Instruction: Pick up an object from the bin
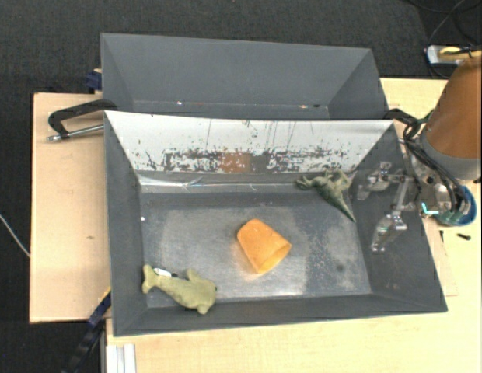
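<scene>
The claw (381, 210) is hanging spread and empty over the right slope of the bin (408, 278); a green toy dinosaur (328, 185) is lying just beside it, an orange lump (263, 245) farther off.

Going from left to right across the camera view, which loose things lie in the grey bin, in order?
olive-green toy animal → orange rounded block → green toy dinosaur
</scene>
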You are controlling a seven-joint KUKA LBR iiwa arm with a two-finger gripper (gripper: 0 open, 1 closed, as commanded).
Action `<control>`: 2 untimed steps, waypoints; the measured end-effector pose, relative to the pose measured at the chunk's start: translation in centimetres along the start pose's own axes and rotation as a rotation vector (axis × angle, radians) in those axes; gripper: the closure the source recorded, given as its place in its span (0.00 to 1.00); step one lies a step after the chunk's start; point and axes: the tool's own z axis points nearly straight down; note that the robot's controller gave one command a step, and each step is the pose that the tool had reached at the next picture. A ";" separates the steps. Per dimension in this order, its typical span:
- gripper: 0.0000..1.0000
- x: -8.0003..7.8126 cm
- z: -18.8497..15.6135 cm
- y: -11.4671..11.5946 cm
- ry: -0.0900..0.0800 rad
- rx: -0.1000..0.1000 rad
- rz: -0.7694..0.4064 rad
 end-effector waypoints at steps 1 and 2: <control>0.00 -0.1 1.3 -1.7 -0.004 0.001 -0.025; 0.00 -2.8 11.0 5.1 -0.003 -0.001 -0.402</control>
